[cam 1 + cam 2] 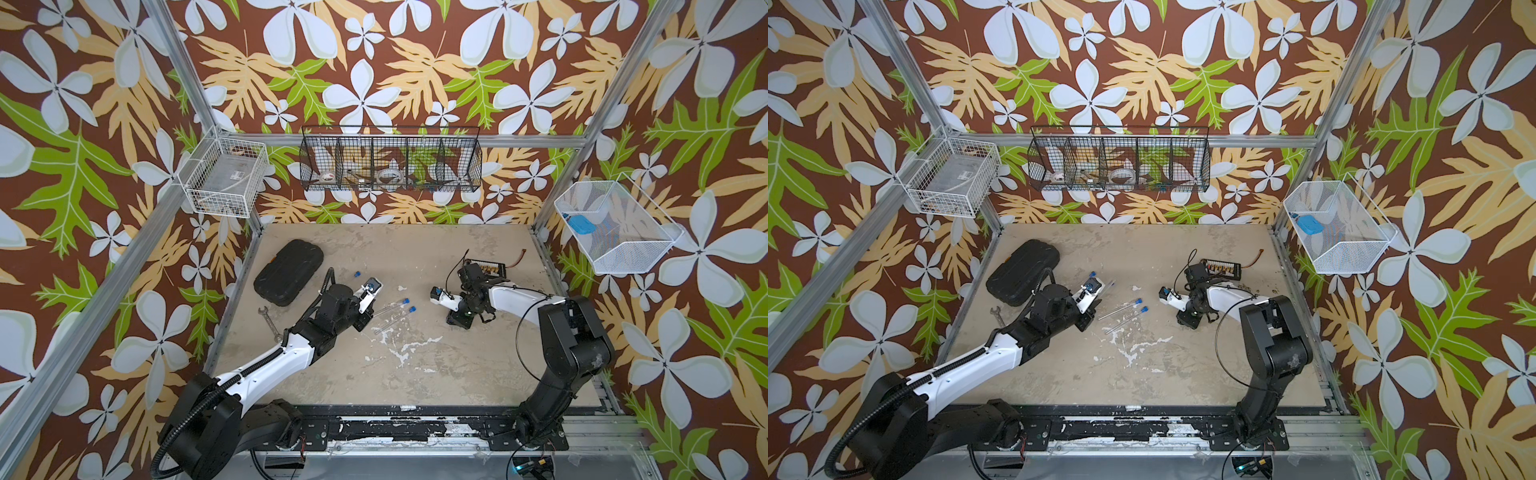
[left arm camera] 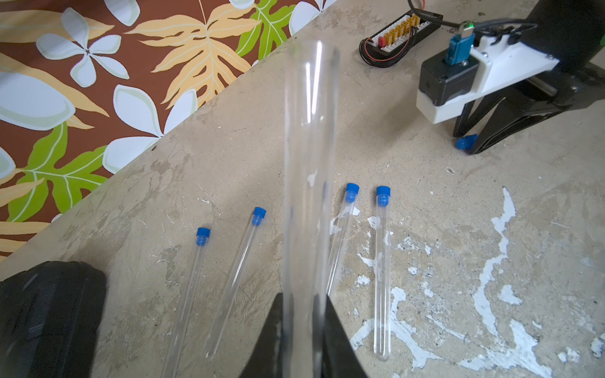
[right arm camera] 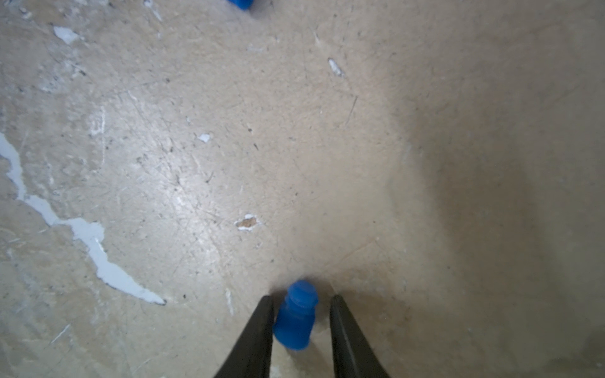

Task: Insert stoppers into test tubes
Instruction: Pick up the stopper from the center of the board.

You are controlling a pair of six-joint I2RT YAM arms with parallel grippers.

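Observation:
My left gripper (image 2: 302, 296) is shut on a clear, uncapped test tube (image 2: 309, 163) that juts out from between its fingers. Several more test tubes lie on the table, each with a blue stopper in its mouth: two to one side (image 2: 382, 261) (image 2: 340, 242) and two to the other (image 2: 239, 278) (image 2: 190, 294). Two of them show in a top view (image 1: 392, 309). My right gripper (image 3: 301, 297) is down at the table, open, with its jaws on either side of a loose blue stopper (image 3: 296, 317). One finger touches the stopper and a gap remains at the other. The left wrist view also shows this stopper (image 2: 462, 143).
A black case (image 1: 289, 272) lies at the table's back left, with a grey wrench (image 1: 268, 320) near it. A connector board with wires (image 1: 486, 268) sits behind the right arm. Wire baskets hang on the walls (image 1: 390, 164). The tabletop has chipped white patches (image 1: 399, 349).

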